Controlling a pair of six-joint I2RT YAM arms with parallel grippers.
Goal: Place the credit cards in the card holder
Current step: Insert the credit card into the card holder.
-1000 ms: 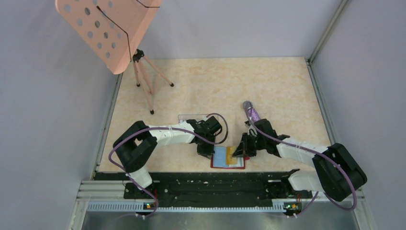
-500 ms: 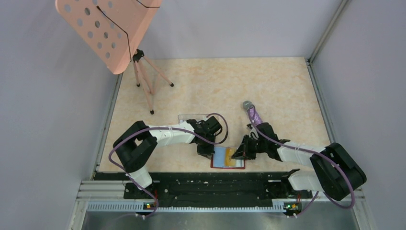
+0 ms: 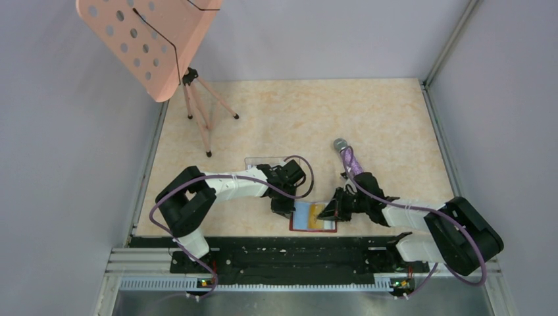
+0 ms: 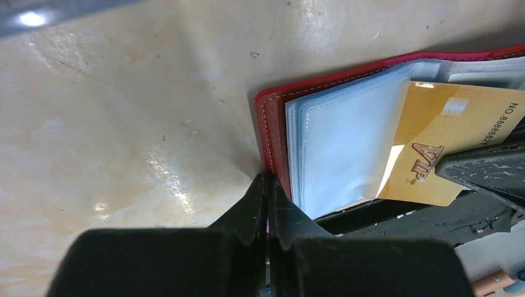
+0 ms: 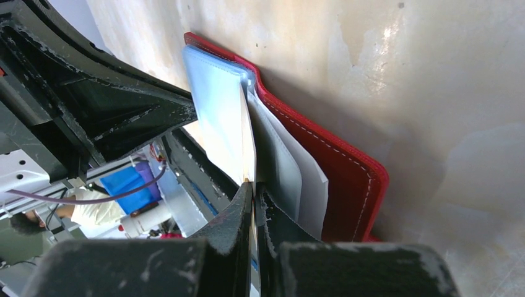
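Left wrist: one gold card [image 4: 455, 145], one red card holder [image 4: 272, 127]

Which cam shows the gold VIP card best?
Left wrist: the gold card lies face-on, print legible. Top external gives only a small yellow patch; right wrist sees it edge-on between its jaws.

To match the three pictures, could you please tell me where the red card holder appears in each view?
Top external: red card holder, low centre.
Left wrist: right of centre.
Right wrist: centre, running diagonally.
Shared landmark: its pale blue sleeves.
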